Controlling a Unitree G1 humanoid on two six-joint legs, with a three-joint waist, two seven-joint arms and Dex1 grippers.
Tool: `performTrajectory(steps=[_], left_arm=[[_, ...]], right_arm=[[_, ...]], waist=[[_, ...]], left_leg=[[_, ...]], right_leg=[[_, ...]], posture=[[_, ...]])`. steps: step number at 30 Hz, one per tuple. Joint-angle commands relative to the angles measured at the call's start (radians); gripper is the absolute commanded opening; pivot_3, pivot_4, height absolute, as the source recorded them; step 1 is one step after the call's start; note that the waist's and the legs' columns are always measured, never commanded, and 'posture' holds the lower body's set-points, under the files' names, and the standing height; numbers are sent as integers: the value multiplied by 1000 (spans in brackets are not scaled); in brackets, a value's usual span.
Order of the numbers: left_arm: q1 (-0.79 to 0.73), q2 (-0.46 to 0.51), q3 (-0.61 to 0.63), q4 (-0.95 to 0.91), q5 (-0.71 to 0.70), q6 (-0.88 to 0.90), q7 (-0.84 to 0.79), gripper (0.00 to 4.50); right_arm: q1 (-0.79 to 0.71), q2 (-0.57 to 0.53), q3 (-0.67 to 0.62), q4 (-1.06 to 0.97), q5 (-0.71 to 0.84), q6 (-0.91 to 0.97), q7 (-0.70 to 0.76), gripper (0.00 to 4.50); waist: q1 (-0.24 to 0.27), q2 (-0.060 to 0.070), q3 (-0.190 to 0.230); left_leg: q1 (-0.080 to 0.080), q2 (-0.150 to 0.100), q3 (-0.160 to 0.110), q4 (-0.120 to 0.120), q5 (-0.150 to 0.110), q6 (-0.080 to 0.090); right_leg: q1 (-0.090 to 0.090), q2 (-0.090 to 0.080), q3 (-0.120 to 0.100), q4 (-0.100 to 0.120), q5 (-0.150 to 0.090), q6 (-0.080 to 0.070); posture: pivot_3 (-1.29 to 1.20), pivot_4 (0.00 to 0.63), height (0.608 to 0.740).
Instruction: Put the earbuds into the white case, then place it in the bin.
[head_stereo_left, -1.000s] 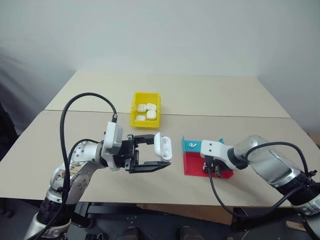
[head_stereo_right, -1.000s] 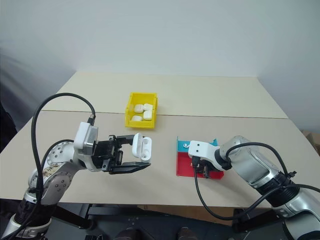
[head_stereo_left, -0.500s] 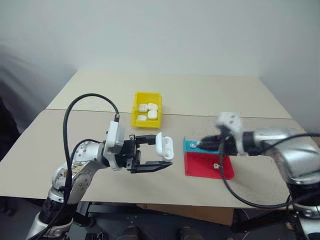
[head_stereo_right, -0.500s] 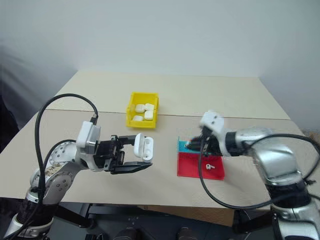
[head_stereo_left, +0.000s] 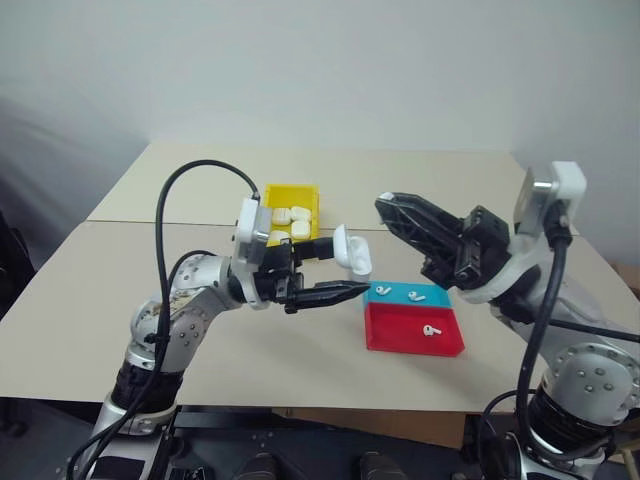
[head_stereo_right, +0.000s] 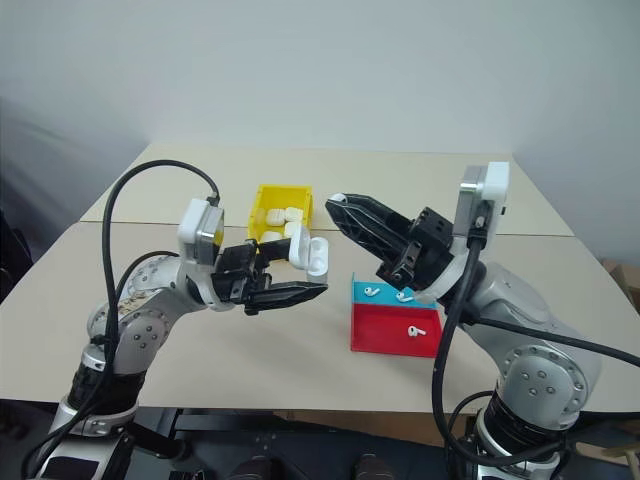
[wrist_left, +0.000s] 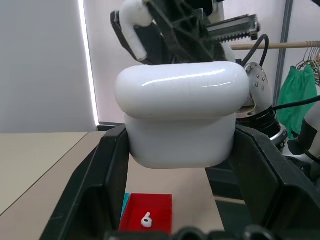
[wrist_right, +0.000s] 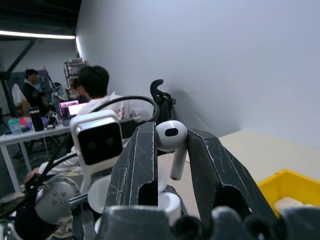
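Observation:
My left gripper (head_stereo_left: 343, 270) is shut on the white case (head_stereo_left: 352, 254), holding it above the table's middle with the lid looking flipped open. The same case (wrist_left: 181, 116) sits between the black fingers (wrist_left: 102, 185) in the left wrist view. My right gripper (head_stereo_right: 338, 203) is raised, pointing at the case from the right, a short gap away and slightly higher. It is shut on one of the earbuds (wrist_right: 172, 141), stem down between the fingers (wrist_right: 142, 155). Three more earbuds (head_stereo_left: 413, 296) lie on the tray. The yellow bin (head_stereo_left: 283, 190) stands behind the left gripper.
The flat red-and-blue tray (head_stereo_left: 400, 335) lies on the table under the right arm. Several white cases (head_stereo_left: 291, 221) lie in the bin. A black cable (head_stereo_left: 190, 185) loops over the left arm. People sit at desks (wrist_right: 60, 107) far behind.
My right gripper has lifted off the tray with an earbud and swung up and left toward the case. My left gripper has carried the case slightly up and to the right.

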Motion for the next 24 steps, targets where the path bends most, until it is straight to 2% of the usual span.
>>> performTrajectory(steps=[1, 10, 24], left_arm=[[-65, -11, 7, 30, -16, 8, -37, 2767], [-99, -21, 12, 65, -1, 5, -88, 2767], [-89, -23, 22, 54, 9, -10, -104, 2767]], right_arm=[[29, -8, 40, -48, 59, -70, -41, 986], [50, -74, 133, -26, 53, -156, -73, 986], [80, -161, 198, 18, -4, -234, -54, 986]], waist=[[1, 0, 0], [-1, 0, 0], [1, 0, 0]], left_leg=[[0, 0, 0, 0, 0, 0], [0, 0, 0, -1, 0, 0], [-1, 0, 0, -1, 0, 0]], right_leg=[[0, 0, 0, 0, 0, 0], [0, 0, 0, -1, 0, -1], [-1, 0, 0, -2, -1, -1]], posture=[[0, 150, 740], [0, 150, 740], [0, 150, 740]])
